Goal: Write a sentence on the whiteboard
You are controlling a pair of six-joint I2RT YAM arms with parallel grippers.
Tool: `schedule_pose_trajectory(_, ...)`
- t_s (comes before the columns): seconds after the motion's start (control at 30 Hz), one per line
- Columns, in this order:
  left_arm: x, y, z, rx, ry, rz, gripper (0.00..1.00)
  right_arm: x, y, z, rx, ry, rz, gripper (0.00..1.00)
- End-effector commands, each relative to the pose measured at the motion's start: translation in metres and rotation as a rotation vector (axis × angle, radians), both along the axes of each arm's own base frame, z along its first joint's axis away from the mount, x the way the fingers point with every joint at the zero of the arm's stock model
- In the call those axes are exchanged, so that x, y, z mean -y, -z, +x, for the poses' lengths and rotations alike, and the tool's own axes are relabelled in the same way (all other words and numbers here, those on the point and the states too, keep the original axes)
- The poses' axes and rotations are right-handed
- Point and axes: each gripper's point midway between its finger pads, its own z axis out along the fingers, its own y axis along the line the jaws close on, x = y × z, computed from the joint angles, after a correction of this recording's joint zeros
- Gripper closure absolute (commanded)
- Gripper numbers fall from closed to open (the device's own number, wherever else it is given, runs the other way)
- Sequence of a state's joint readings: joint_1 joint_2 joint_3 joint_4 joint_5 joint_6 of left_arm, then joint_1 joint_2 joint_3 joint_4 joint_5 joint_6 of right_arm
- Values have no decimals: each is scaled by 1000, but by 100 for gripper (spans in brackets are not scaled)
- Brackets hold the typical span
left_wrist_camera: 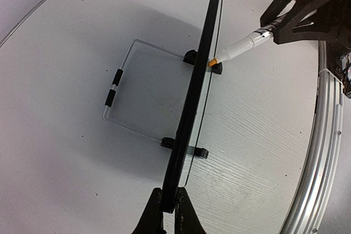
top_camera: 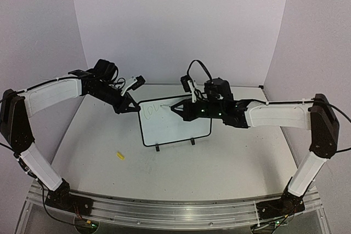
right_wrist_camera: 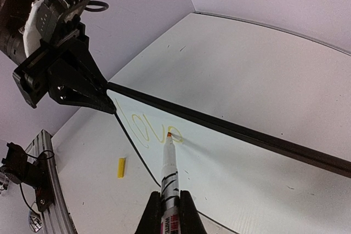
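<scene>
- The left tool (left_wrist_camera: 169,205) is closed narrowly on the thin black frame at the upper left corner of the whiteboard (top_camera: 181,127). The board stands upright on two small black feet, mid-table.
- The right tool (right_wrist_camera: 170,207) is clamped on a white marker (right_wrist_camera: 169,164), whose orange tip touches the glossy board face just ahead of the tool.
- The sentence (right_wrist_camera: 145,130) reads only "love" in pale yellow-green, with the tip at its last letter.
- Bare board lies right of and below the tip.
- A small yellow piece (top_camera: 119,155) lies on the matte white table (top_camera: 225,163), nearward of the left tool and apart from the board.
</scene>
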State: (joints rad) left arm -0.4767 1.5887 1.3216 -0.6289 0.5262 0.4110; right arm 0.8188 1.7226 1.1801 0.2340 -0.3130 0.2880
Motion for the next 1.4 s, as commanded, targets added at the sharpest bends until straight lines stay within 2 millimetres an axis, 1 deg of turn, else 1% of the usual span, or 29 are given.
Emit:
schedule_pose_trajectory(0.0, -20, -1, 18, 87, -66, 99, 100, 3, 11, 4, -12, 24, -4, 100)
schedule_pose_trajectory(0.17, -20, -1, 18, 86, -66, 99, 100, 4, 22, 4, -29, 28, -19, 100)
schedule_pose_trajectory(0.37, -20, -1, 18, 87, -67, 99, 100, 4, 24, 6, -29, 36, -23, 100)
schedule_pose_trajectory(0.5, -20, -1, 18, 88, -66, 99, 100, 7, 20, 7, -18, 53, -23, 100)
schedule_pose_trajectory(0.67, -20, -2, 18, 90, -66, 97, 100, 15, 9, 9, 10, 93, -19, 100)
schedule_pose_trajectory(0.83, -20, -2, 18, 89, -66, 97, 100, 20, 3, 10, 27, 112, -18, 100)
schedule_pose_trajectory(1.13, -20, -2, 18, 90, -67, 99, 100, 26, 0, 10, 37, 132, -19, 100)
schedule_pose_trajectory(1.37, -20, -2, 18, 91, -66, 99, 100, 24, 0, 10, 35, 124, -18, 100)
